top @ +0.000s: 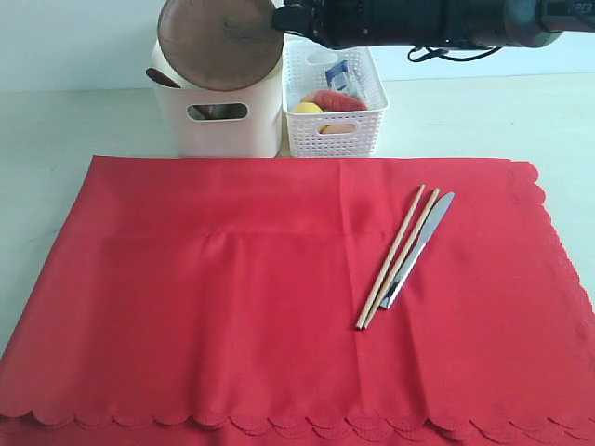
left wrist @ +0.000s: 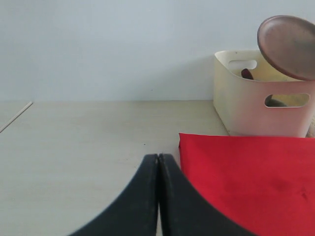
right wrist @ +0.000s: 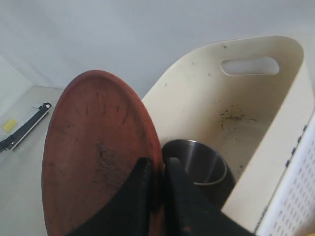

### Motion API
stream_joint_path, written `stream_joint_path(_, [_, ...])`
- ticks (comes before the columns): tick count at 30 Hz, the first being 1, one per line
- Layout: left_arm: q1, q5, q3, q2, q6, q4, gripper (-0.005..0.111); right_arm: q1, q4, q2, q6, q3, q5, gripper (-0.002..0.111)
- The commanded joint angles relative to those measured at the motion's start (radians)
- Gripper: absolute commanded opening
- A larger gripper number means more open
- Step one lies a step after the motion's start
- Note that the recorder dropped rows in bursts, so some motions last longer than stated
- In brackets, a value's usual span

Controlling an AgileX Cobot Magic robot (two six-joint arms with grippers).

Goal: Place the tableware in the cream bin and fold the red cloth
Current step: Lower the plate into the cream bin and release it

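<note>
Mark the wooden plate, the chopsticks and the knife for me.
wooden plate [top: 218, 42], exterior view, centre of its face.
chopsticks [top: 390, 256], exterior view, middle of the left stick.
knife [top: 419, 246], exterior view, midway along it.

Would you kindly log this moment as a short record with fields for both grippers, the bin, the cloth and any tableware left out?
Right gripper: shut on the wooden plate, held tilted above the cream bin
Left gripper: shut, empty, over the table by the red cloth corner
Cream bin: holds a steel cup and a wooden spoon
Red cloth: spread flat, unfolded
Left out: chopsticks and knife, side by side on the cloth
White basket: holds food
</note>
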State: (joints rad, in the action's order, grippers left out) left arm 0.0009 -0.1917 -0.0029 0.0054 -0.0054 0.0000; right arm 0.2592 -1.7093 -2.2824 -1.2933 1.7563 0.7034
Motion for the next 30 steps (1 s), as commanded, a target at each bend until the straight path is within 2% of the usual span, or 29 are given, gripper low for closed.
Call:
stream_joint_path(1, [0.002,0.005,0.003,-0.005,-0.006,0.000,0.002,-0.003,-0.035,-0.003,0.005,0.011,-0.025,0.000])
stream_joint_path(3, [0.002,0.005,0.003,-0.005,-0.006,0.000,0.002,0.001,-0.035,-0.003,0.010,0.011,-0.030,0.000])
stream_joint_path(6, [0.002,0.005,0.003,-0.005,-0.006,0.000,0.002,0.010,-0.035,-0.003,0.052,0.011,-0.091,0.006])
stream_joint_path(15, [0.002,0.005,0.003,-0.005,-0.006,0.000,0.002,0.044,-0.031,-0.003,0.075,0.011,-0.166,0.042])
stream_joint_path(19, [0.002,0.005,0.003,-0.005,-0.006,0.000,0.002,0.044,0.001,-0.001,0.075,0.011,-0.143,0.052])
stream_joint_path(21, [0.002,0.005,0.003,-0.005,-0.006,0.000,0.002,0.044,0.058,0.006,0.075,0.011,-0.127,0.054])
stream_joint_path(25, [0.002,0.005,0.003,-0.005,-0.006,0.000,0.002,0.044,0.322,0.055,0.104,0.011,-0.089,0.056])
stream_joint_path(29, [0.002,0.005,0.003,-0.005,-0.006,0.000,0.002,0.044,0.556,0.107,0.292,0.011,-0.088,0.053])
stream_joint_path(30, [0.002,0.005,0.003,-0.005,-0.006,0.000,0.002,0.044,0.682,0.125,0.385,0.011,-0.081,0.050])
